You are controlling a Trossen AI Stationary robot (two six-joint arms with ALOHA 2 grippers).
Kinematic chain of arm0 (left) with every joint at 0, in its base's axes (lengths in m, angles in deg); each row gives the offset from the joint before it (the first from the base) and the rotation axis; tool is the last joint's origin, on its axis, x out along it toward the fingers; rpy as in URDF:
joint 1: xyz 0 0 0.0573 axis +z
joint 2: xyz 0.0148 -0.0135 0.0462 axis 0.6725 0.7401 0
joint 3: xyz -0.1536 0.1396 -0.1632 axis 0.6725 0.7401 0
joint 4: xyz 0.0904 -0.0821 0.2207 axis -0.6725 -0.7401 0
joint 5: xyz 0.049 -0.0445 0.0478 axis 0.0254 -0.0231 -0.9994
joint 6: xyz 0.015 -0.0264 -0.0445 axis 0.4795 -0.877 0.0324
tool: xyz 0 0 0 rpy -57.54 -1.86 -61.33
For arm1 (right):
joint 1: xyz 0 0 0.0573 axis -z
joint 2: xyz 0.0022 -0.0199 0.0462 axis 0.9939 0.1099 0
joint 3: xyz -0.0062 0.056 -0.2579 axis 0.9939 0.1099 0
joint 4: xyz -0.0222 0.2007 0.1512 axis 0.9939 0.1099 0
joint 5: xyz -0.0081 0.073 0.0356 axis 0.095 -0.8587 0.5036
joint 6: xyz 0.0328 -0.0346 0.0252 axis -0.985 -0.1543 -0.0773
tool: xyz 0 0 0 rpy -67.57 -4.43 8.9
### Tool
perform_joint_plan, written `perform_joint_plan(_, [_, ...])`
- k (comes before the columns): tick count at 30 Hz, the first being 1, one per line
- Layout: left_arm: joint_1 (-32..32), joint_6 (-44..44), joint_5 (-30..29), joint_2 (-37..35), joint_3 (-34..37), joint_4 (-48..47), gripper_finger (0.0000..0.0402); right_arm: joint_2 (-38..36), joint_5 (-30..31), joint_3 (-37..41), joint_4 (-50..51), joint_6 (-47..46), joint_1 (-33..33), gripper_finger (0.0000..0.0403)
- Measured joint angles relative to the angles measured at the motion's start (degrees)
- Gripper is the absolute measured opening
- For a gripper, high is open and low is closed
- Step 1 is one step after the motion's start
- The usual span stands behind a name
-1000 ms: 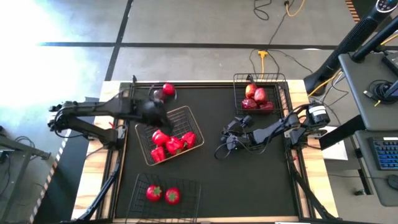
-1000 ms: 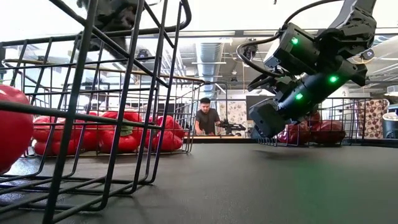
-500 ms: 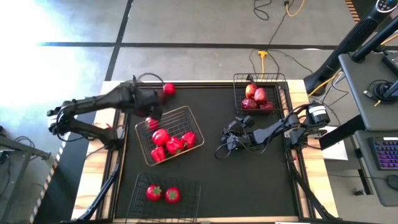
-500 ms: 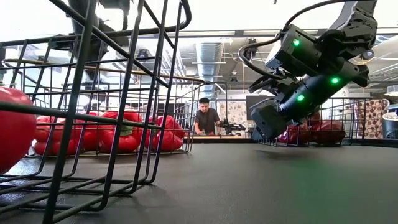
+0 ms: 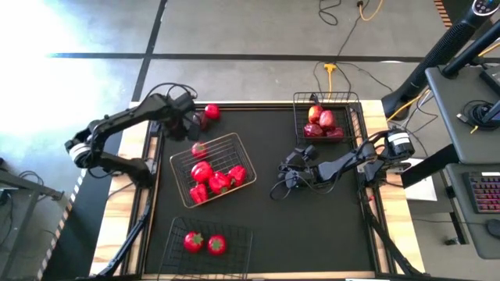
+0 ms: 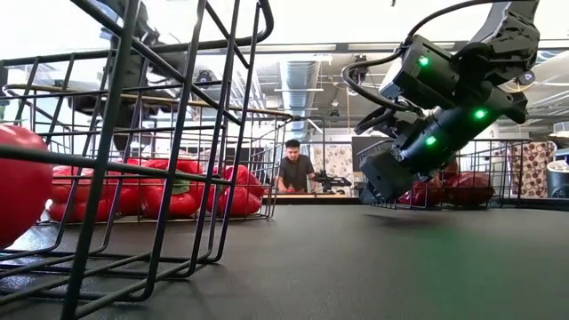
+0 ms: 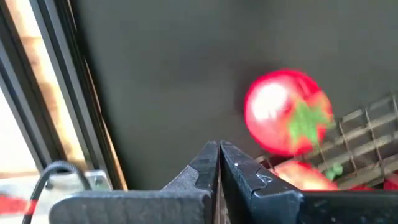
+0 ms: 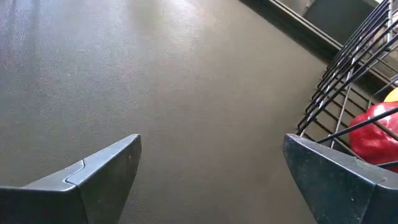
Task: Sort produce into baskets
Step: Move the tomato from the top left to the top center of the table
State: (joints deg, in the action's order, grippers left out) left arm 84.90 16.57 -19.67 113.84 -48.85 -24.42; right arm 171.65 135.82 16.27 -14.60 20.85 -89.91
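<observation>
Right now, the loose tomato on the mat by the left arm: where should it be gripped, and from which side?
Take the tomato across its round red body, coming straight down from above. It sits alone on the black mat, just outside the middle basket, so the top is free. In the left wrist view its green top faces sideways; straddle the smooth flanks, not that. The left gripper is shut and would need opening first.

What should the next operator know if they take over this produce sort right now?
Left gripper: shut, empty, at the table's far-left corner by the loose produce.
Right gripper: open, empty, hovering mid-table near the apple basket.
Done: peppers in the middle basket; two tomatoes in the near basket; apples in the far-right basket.
Left: a loose tomato and a darker item beside it, partly hidden by the left arm. The tomato just outside the middle basket may need moving.
</observation>
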Motion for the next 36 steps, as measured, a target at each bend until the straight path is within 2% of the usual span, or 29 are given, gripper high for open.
perform_joint_plan(4, [4.41,1.62,3.60,2.34,0.18,1.36,0.0000,0.00,-0.43,0.00,0.03,0.01,0.00,0.0384])
perform_joint_plan(9, [5.68,2.68,9.14,6.22,2.94,1.86,0.0000,0.00,-0.44,0.00,0.08,0.55,0.00,0.0384])
perform_joint_plan(15, [5.15,3.03,14.32,10.25,4.45,9.25,0.0000,0.00,-0.44,0.00,0.07,0.63,0.00,0.0384])
perform_joint_plan(22, [4.65,3.69,17.06,15.39,4.46,10.20,0.0000,0.00,-0.43,0.02,0.08,0.66,0.00,0.0384])
perform_joint_plan(30, [0.49,3.00,23.70,17.02,4.42,23.37,0.0000,0.00,-0.43,0.02,0.02,0.66,0.00,0.0384])
perform_joint_plan(36, [-1.14,1.91,23.65,19.25,4.42,29.79,0.0000,0.00,-0.43,0.02,-0.02,0.66,0.00,0.0384])
